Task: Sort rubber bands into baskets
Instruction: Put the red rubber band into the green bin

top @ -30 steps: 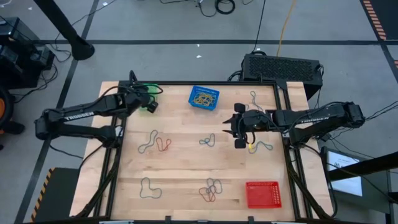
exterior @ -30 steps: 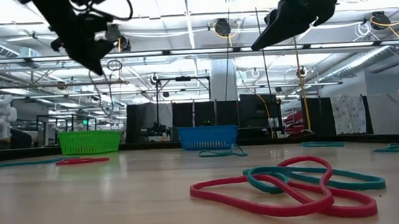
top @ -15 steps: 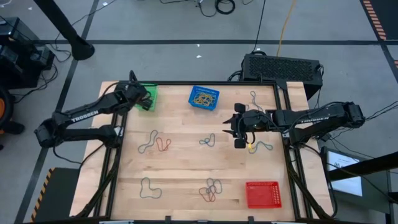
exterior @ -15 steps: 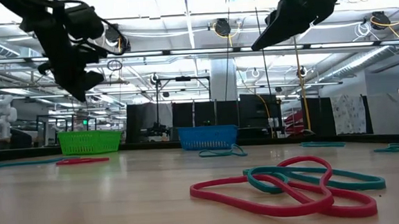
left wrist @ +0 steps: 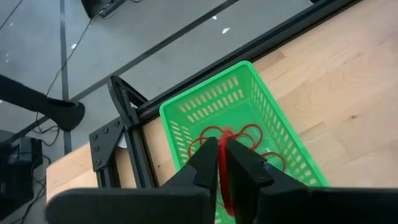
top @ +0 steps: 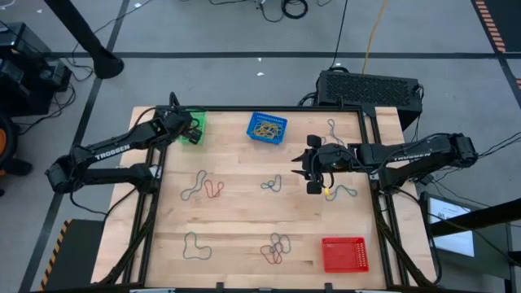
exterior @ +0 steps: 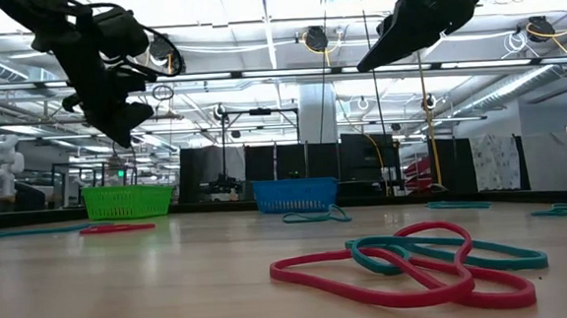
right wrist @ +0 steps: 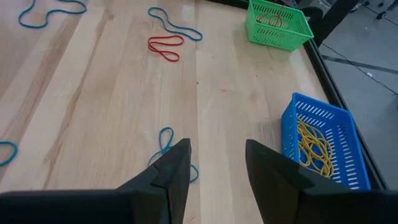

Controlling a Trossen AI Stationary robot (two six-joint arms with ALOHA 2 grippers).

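Directly above the green basket, the left claw pinches a red band.

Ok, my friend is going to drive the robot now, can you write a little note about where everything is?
Left gripper: above the green basket, a red rubber band between its nearly closed fingers; red bands already lie in that basket.
Right gripper: open, empty, hovering over the table's right middle.
Blue basket: at the back centre, holds yellow bands.
Red basket: front right, looks empty.
Done: some red and yellow bands sorted.
Left: let this red one go, then fetch the loose bands on the wood, including the red and teal pile at the front.
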